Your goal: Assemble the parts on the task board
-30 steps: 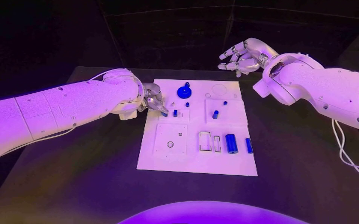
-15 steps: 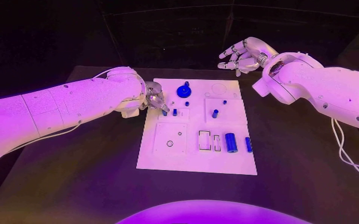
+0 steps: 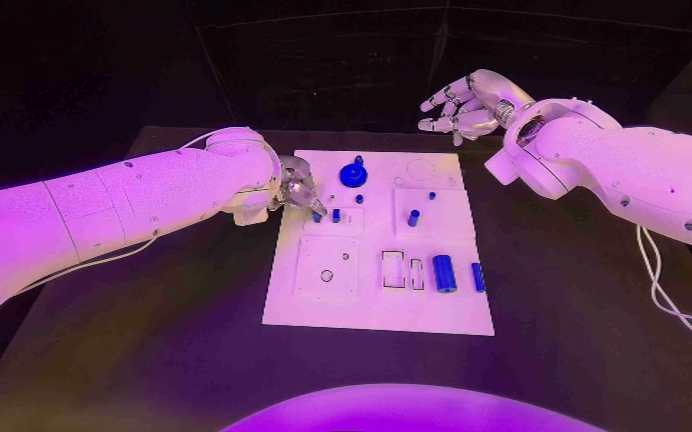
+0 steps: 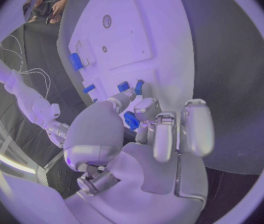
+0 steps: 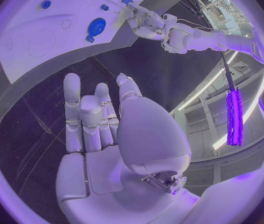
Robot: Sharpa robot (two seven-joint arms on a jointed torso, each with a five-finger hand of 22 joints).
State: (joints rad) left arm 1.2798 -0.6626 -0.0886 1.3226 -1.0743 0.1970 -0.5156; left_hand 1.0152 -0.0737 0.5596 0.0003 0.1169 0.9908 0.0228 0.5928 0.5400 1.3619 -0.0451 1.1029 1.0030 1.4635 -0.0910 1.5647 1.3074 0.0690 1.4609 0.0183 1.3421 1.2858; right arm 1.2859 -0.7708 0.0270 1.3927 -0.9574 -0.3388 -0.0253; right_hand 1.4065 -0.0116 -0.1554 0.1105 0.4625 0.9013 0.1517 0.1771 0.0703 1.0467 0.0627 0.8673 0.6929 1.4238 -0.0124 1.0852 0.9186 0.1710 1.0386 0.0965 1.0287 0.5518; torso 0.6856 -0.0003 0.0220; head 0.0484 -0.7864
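while the left hand [image 3: 296,190] works at the left edge of the white task board [image 3: 346,307], its fingers are drawn together over a small blue part [image 3: 317,218] near that edge, and the left wrist view shows the fingertips [image 4: 132,95] right against a blue piece there. it looks like a pinch on that part, probably to seat it or lift it out of its slot, though the fingers hide the contact itself, so i cannot tell for sure that it is held.

the right hand [image 3: 464,108] hangs above the worktop [image 3: 173,352] beyond the far right corner of the board, fingers spread and loosely curled with nothing in them; the right wrist view shows the same bare palm [image 5: 101,134]. my guess is that it is kept back there to leave the left arm room.

on the board, a round blue knob [image 3: 353,175] stands near the far edge and a short blue peg [image 3: 414,218] stands upright to its right, nearer the middle. a blue cylinder [image 3: 446,274] lies on its side toward the near right, with a thinner blue piece [image 3: 477,277] just beside it. 2 empty rectangular slots [image 3: 394,270] sit left of that cylinder, likely waiting for such pieces, so the assembly seems well short of done.
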